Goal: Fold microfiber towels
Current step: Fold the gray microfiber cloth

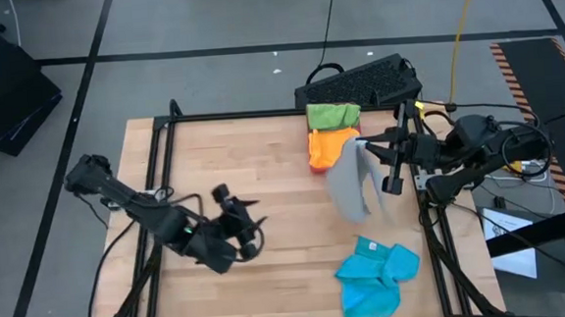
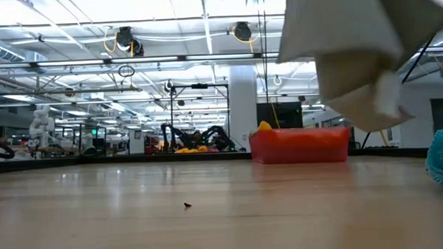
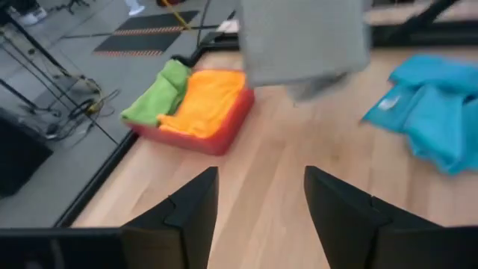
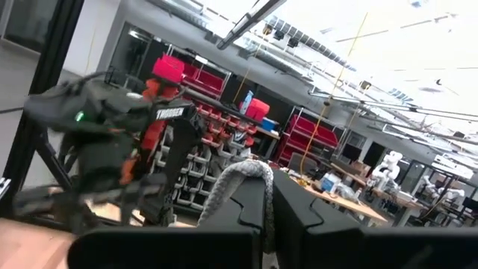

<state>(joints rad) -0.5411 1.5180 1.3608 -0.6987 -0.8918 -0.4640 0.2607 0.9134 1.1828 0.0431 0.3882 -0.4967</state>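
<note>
Right claw (image 4: 267, 205) pinches the grey towel (image 1: 348, 179) aloft; "TROSSEN" marks the gaping, empty left claw (image 1: 250, 222).

We see the table (image 1: 264, 169) from above with the tray (image 1: 323, 148) at its far right part, holding two folded towels: one towel (image 1: 333, 115) at the far end and another towel (image 1: 327, 144) just nearer, touching it. Just right of the tray a third towel (image 1: 351, 186) hangs above the table, held up by the right gripper (image 1: 394, 183). Nearer us, at the table's right front, lies a crumpled towel (image 1: 376, 277). The left gripper (image 1: 250, 229) sits over the table's left-centre part, well apart from all the towels, with bare table beneath it.
</note>
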